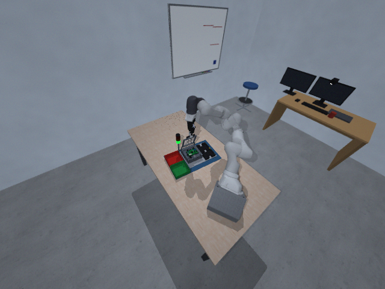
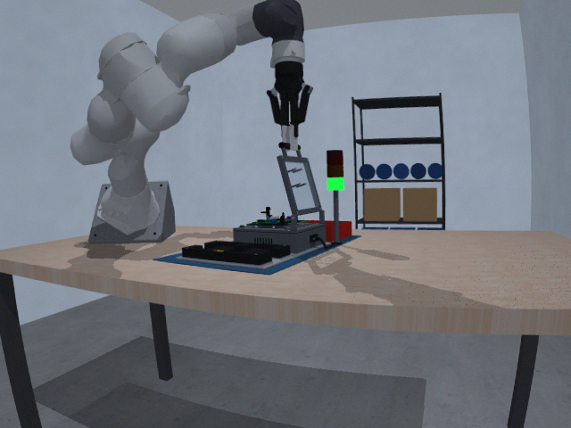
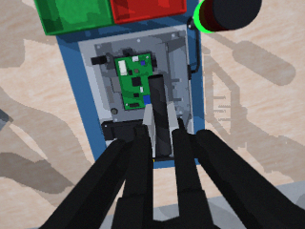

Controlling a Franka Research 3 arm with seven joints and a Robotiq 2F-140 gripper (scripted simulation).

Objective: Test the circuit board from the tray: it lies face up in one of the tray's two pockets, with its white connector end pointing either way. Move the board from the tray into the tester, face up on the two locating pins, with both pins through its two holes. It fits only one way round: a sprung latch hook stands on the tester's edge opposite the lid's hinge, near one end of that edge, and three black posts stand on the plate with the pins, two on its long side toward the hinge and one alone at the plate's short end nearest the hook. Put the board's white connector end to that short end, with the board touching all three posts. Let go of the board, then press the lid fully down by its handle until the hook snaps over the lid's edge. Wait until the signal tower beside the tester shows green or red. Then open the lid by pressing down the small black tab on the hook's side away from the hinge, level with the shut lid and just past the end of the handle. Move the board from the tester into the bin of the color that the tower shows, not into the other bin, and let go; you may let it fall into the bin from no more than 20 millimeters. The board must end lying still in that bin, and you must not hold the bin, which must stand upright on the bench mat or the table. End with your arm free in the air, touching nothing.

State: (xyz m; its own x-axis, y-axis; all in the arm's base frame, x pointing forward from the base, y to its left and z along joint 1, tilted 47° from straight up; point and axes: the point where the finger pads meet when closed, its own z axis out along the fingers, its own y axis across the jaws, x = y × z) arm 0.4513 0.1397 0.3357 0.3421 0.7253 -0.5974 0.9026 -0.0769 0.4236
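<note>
The green circuit board [image 1: 192, 152] [image 2: 272, 222] [image 3: 134, 81] lies face up in the grey tester [image 1: 190, 159] [image 2: 272, 237] [image 3: 177, 57]. The tester's lid [image 1: 189, 141] [image 2: 302, 186] stands raised, nearly upright. My gripper [image 1: 190, 134] [image 2: 289, 140] [image 3: 160, 114] is above the tester and shut on the lid's black handle [image 2: 289, 146] [image 3: 157, 93] at the lid's top edge. The signal tower [image 1: 178, 141] [image 2: 335, 184] [image 3: 229, 11] beside the tester shows green. The green bin [image 1: 180, 170] [image 3: 76, 14] and the red bin [image 1: 172, 157] [image 2: 343, 226] [image 3: 148, 9] stand side by side next to the tester.
The black tray [image 1: 207, 151] [image 2: 235, 252] lies on the blue mat [image 1: 203, 164] [image 2: 258, 269] [image 3: 71, 67] on the tester's other side, away from the bins. All of this stands on a wooden table [image 1: 217, 217] [image 2: 438, 276].
</note>
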